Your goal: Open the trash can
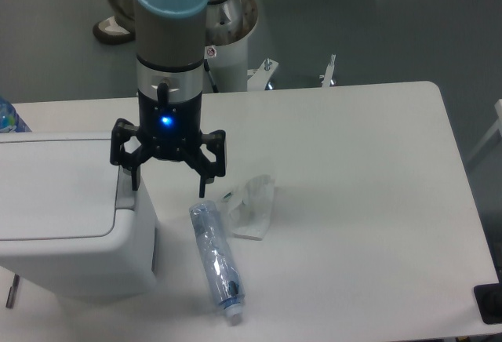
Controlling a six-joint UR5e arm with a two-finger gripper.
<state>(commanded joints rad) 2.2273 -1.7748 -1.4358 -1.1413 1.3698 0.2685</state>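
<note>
The trash can (63, 209) is a large boxy white bin at the left of the table, its flat lid down. Its grey push tab (124, 198) runs along the lid's right edge and is partly hidden by my gripper. My gripper (169, 185) hangs open and empty over the bin's right edge. Its left finger is above the grey tab and its right finger hangs above the table beside the bin. I cannot tell whether the left finger touches the tab.
A crushed clear plastic bottle (216, 262) lies on the table just right of the bin. A crumpled white wrapper (252, 207) lies beside it. A blue-capped bottle (8, 118) peeks in at the left edge. A black object (489, 303) sits at the right front corner.
</note>
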